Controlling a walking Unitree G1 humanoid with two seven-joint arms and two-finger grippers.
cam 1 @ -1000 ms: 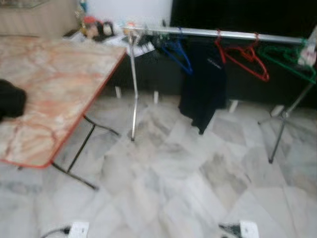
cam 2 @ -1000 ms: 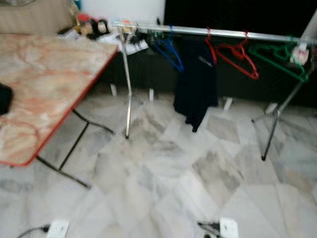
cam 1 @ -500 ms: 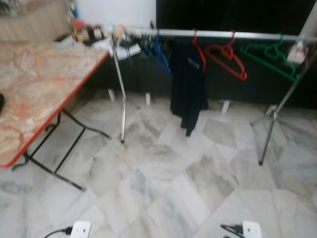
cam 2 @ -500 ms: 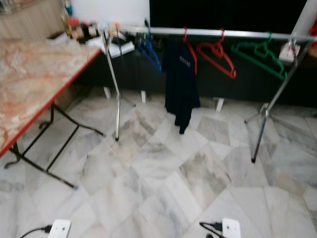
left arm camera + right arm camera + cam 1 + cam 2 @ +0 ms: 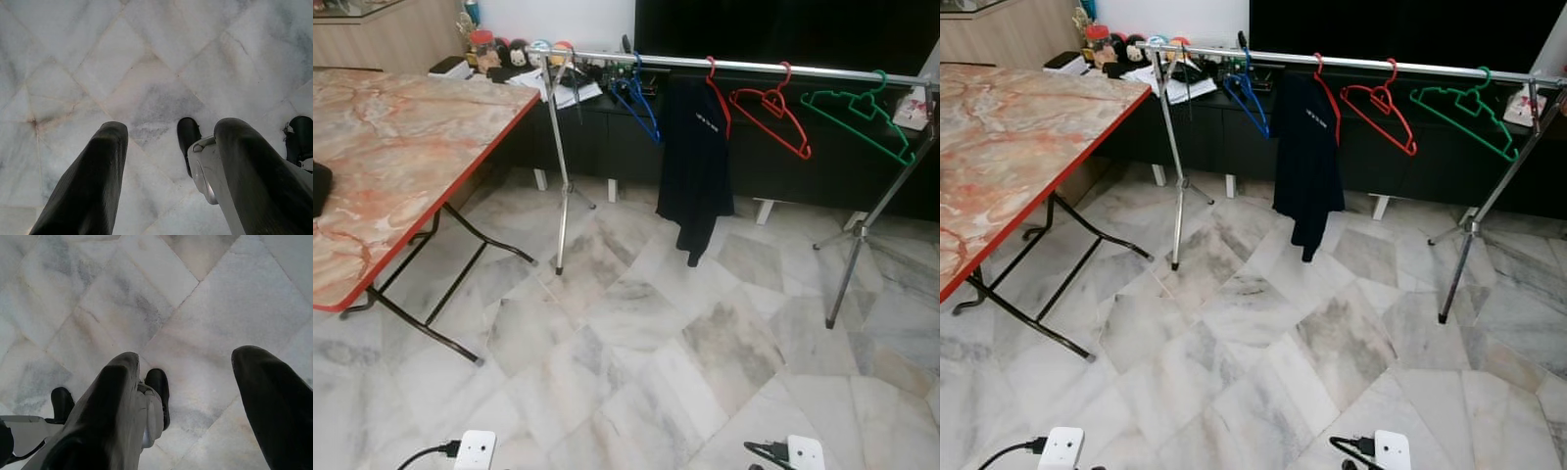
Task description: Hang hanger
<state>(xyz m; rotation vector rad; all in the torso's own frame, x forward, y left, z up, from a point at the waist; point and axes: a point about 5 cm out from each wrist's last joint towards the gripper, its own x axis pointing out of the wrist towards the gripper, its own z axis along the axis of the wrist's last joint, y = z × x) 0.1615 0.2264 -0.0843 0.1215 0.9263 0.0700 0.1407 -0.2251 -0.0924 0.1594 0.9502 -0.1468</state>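
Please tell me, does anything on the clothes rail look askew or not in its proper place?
Yes. On the rail, the black garment hangs lopsided from a red hanger, with one long corner drooping toward the floor. The empty blue hanger, red hanger and green hanger hang tilted.

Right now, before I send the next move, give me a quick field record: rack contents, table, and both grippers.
rack: silver rail on tripod legs
hangers on rail: blue hanger, two red hangers, green hanger, all bare except one red
garment: black shirt hanging on the rail
table: marble-top folding table to the robot's left
left gripper: open, empty, over floor
right gripper: open, empty, over floor
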